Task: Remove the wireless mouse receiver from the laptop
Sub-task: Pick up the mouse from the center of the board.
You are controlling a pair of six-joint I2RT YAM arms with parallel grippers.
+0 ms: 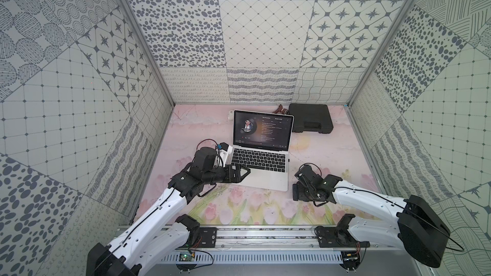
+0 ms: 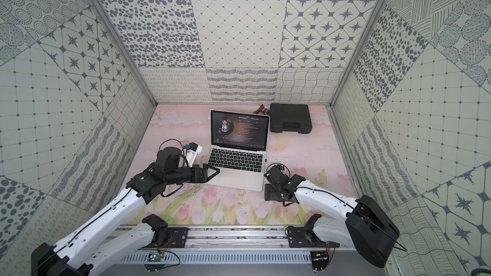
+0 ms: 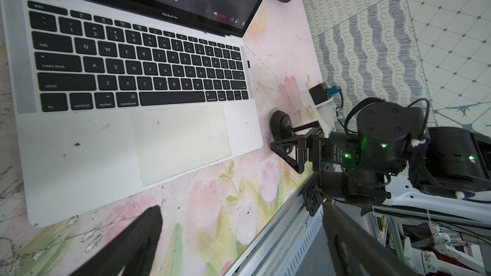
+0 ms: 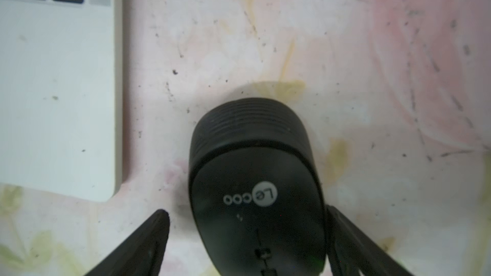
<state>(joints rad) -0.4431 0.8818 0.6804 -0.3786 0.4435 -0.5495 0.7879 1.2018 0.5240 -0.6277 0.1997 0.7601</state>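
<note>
Overhead view of a two-arm robot at a floral table mat (image 1: pixel 239 208). Six o'clock is the robot's side and 12 o'clock is the far wall.

Nearest, the left gripper (image 1: pixel 243 172) hangs over the laptop's front left corner, jaws spread wide and empty. The right gripper (image 4: pixel 245 212) sits low over the mat just off the laptop's front right corner. Its jaws are also spread, straddling a black oval mouse (image 4: pixel 255 176). One finger (image 4: pixel 148 234) stands clear of the mouse's side and the other looks to be against it, so nothing is clamped.

Beyond them lies the laptop (image 1: pixel 265 176), silver, lid open, screen lit. The wireless mouse receiver (image 1: pixel 288 160) is a tiny black nub plugged into the laptop's right edge, level with the keyboard's middle rows. The left wrist view shows the receiver (image 3: pixel 248 64) more plainly. Its long axis runs out of the port toward 3 o'clock, so the pull would likely go that way.

From the right gripper the receiver lies near, at about 11 o'clock. From the left gripper it lies at about 2 o'clock, across the whole keyboard. The right arm looks nearer and better placed. It would probably first have to lift clear of the mouse, then turn its jaws to pinch the nub.

Farthest, at 1 o'clock by the back wall, sits a black plastic case (image 1: pixel 310 118).
</note>
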